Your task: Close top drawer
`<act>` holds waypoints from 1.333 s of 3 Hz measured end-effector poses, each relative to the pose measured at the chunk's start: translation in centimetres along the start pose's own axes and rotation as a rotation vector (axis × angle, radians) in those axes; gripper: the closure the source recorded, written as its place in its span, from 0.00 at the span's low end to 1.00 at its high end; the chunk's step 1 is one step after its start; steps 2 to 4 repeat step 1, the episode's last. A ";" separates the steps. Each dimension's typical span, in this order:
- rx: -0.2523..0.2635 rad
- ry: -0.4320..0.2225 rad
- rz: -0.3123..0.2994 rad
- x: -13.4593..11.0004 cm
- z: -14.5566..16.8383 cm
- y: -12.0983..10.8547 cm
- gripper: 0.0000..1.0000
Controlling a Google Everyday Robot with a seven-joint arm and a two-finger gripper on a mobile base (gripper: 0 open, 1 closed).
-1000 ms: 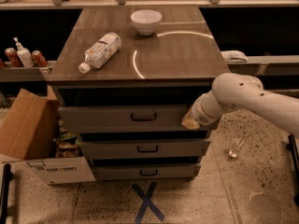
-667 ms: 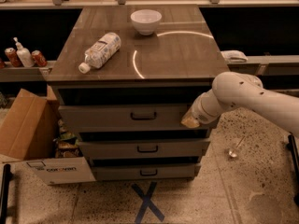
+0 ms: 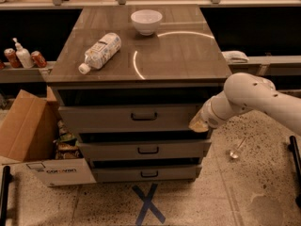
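Here the gripper (image 3: 199, 125), open or closed I cannot tell, sits against the right end of the top drawer (image 3: 108, 117), which juts out beneath the counter (image 3: 188, 55), so the closing push seems in hand and calls next for a straight, steady inward shove.

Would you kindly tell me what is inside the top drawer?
Nothing can be made out: the top drawer is slightly open, but its inside is a dark gap shaded by the countertop. The gripper sits at the drawer front's right end.
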State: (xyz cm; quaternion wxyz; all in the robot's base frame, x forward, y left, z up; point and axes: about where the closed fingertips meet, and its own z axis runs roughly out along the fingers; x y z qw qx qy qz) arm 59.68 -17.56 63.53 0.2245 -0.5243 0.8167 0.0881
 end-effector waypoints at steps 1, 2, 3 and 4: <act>-0.060 -0.007 0.005 2.6 -1.8 1.9 1.00; -0.060 -0.007 0.005 2.6 -1.8 1.9 1.00; -0.060 -0.007 0.005 2.6 -1.8 1.9 1.00; -0.060 -0.007 0.005 2.6 -1.8 1.9 1.00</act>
